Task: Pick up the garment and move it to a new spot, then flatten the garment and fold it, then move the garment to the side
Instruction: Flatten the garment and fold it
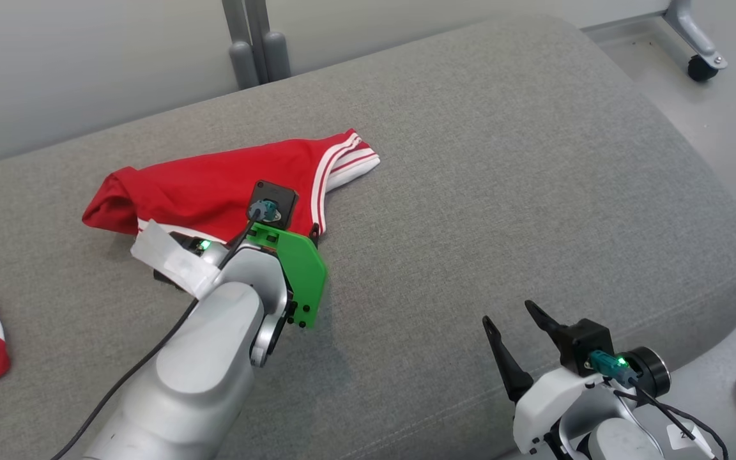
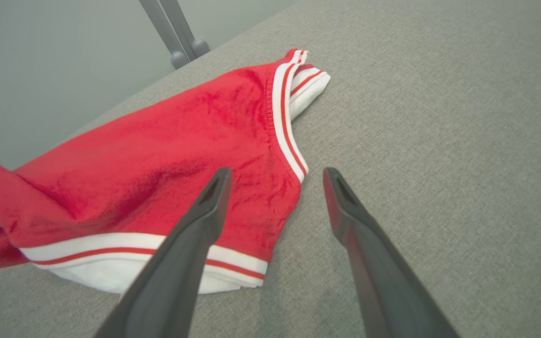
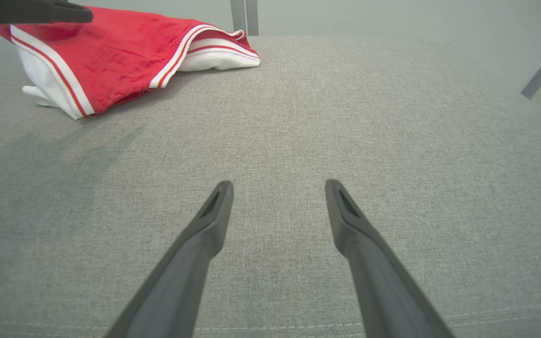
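Garment (image 1: 214,185) lay bunched on cushion (image 1: 502,160), left of centre | left gripper (image 2: 275,176) spread wide over its striped corner | right gripper (image 3: 277,188) wide, empty, above bare cushion
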Tool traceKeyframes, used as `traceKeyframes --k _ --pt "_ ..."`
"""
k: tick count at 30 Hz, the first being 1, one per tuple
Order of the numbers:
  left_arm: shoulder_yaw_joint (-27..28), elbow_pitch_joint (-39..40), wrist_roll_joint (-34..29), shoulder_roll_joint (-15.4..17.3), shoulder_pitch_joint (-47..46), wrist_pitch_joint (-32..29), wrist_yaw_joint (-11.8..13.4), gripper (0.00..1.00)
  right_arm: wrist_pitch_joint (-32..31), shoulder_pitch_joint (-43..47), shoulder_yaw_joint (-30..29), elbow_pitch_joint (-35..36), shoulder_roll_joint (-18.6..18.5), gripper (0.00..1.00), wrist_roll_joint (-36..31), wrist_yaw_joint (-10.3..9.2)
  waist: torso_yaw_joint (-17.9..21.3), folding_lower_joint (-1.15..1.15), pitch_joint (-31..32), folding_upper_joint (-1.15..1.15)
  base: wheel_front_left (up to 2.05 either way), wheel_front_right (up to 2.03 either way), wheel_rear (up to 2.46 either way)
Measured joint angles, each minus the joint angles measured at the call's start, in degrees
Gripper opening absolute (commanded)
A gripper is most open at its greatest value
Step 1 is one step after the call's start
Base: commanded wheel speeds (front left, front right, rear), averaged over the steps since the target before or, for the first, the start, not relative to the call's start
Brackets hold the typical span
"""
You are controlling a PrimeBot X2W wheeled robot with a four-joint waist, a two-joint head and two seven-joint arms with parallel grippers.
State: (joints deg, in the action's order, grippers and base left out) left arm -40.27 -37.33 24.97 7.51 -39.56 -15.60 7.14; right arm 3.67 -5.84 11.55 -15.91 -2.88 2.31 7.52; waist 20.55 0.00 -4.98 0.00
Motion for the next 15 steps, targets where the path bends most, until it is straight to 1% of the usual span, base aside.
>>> traceKeyframes --k 2,5,9,15 --pt "-0.9 0.1 -1.0 0.1 0.0 -0.5 0.5 1.00 0.3 -0.5 0.0 0.2 0.0 1.00 0.4 0.00 0.5 0.00 -0.9 0.00 0.00 0.00 0.00" --pt "-1.5 -0.1 -1.4 0.2 0.0 -0.9 0.4 1.00 0.9 -0.9 -0.2 0.2 0.0 1.00 0.7 0.00 1.5 0.00 -2.6 0.00 0.00 0.00 0.00" --pt "-2.4 -1.4 -2.2 0.8 -1.4 -0.9 0.1 1.00 1.6 -1.5 -0.9 0.0 0.0 1.00 1.2 0.00 2.6 0.00 -5.0 0.00 0.00 0.00 0.00" --pt "-3.8 -4.3 -4.0 2.3 -4.0 -0.8 -0.7 1.00 3.1 -2.4 -0.5 -1.1 0.0 1.00 2.3 0.00 4.1 0.00 -8.6 0.00 0.00 0.00 0.00"
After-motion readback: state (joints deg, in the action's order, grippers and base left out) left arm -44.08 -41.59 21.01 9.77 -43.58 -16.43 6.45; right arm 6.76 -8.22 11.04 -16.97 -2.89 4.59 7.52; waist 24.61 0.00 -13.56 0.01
